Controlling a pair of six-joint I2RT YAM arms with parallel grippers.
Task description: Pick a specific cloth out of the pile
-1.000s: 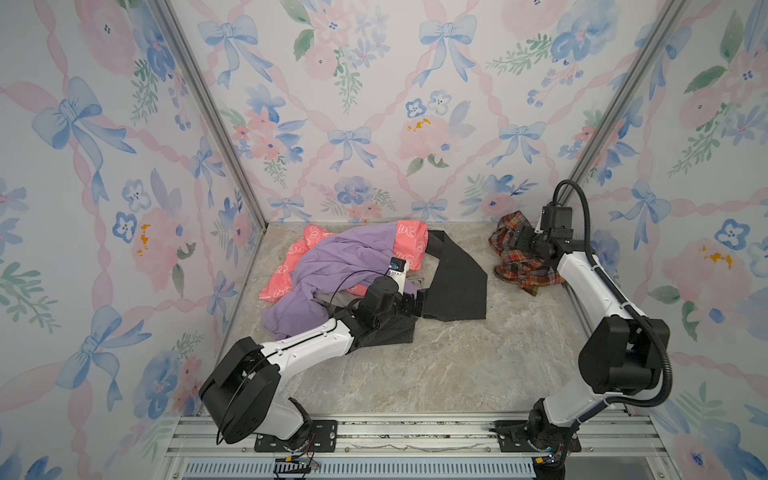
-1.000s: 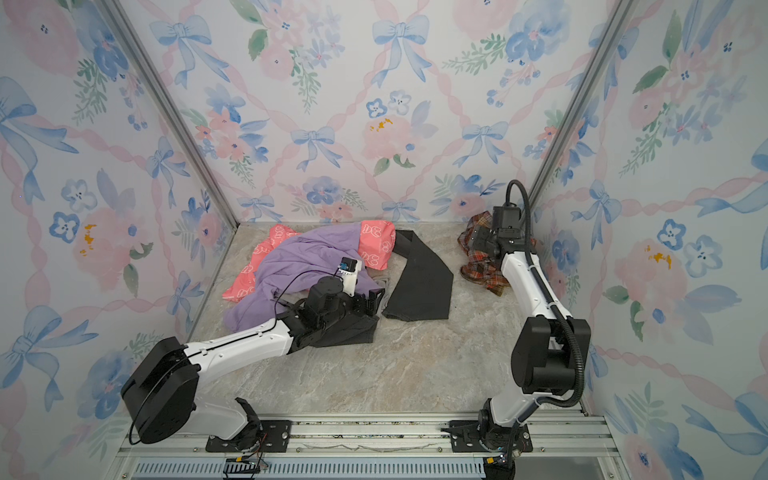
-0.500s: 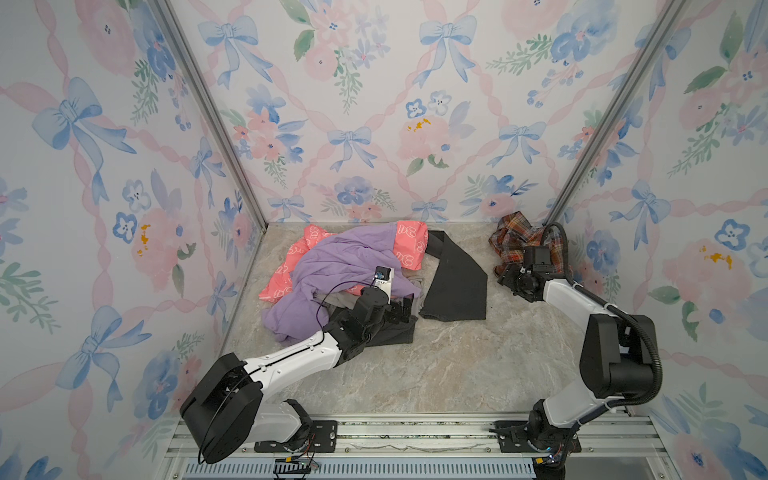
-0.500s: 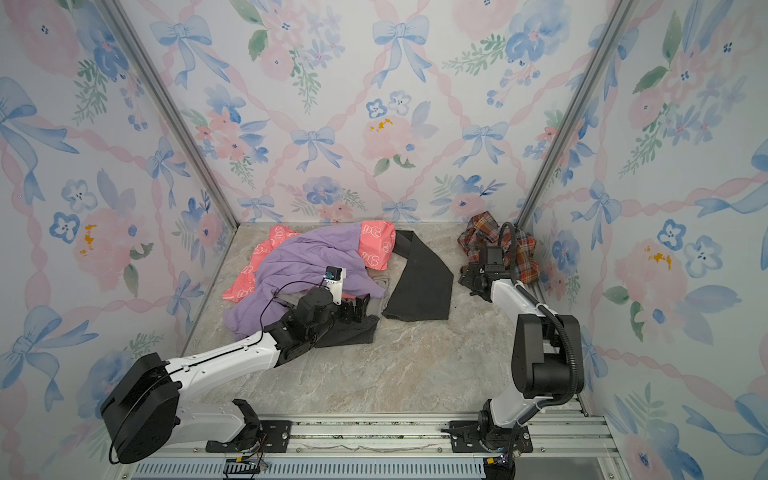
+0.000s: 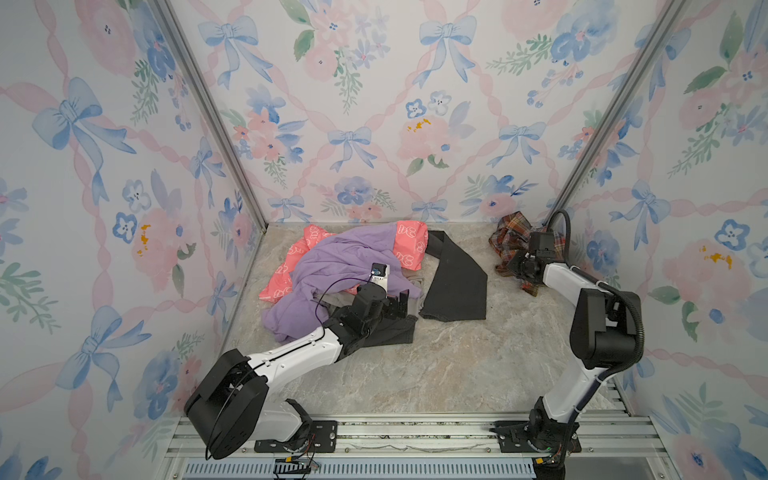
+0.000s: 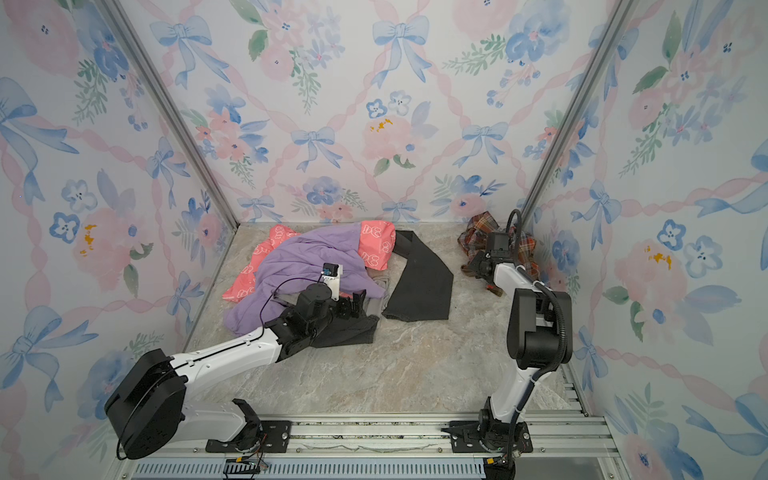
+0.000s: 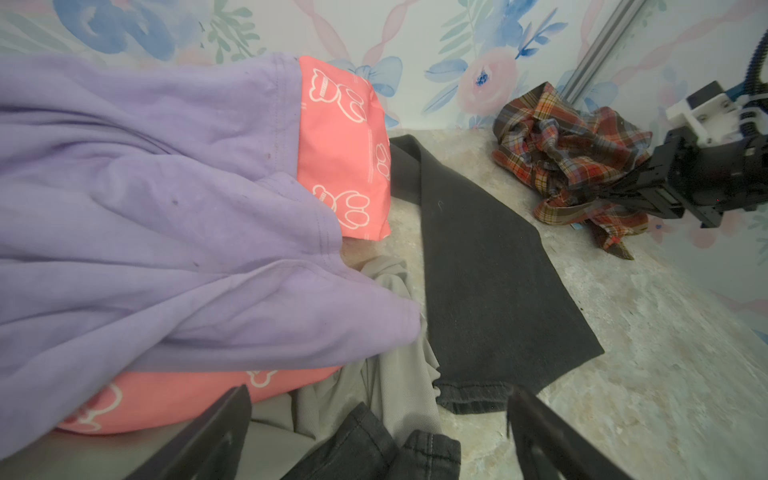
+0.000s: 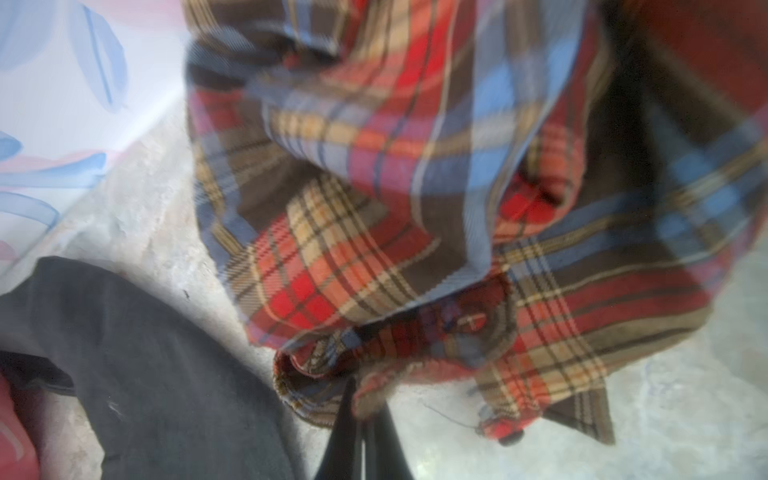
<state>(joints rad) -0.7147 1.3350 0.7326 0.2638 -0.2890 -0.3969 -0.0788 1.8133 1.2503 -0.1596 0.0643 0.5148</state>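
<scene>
In the far right corner of the bench point(image 5: 457, 365), the shirt point(image 5: 513, 235) sits crumpled: orange-red, brown, blue checks, well apart from the pile point(image 5: 340, 262). The right pincer point(image 8: 357, 395) is clamped on its near hem, the left pincer point(image 7: 378, 428) gapes empty. Walls point(image 5: 478, 174) on two sides, bare bench nearer.

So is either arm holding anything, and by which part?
Right gripper is shut on the shirt, pinching a folded bit of its edge. Left gripper is open, holding nothing.
</scene>
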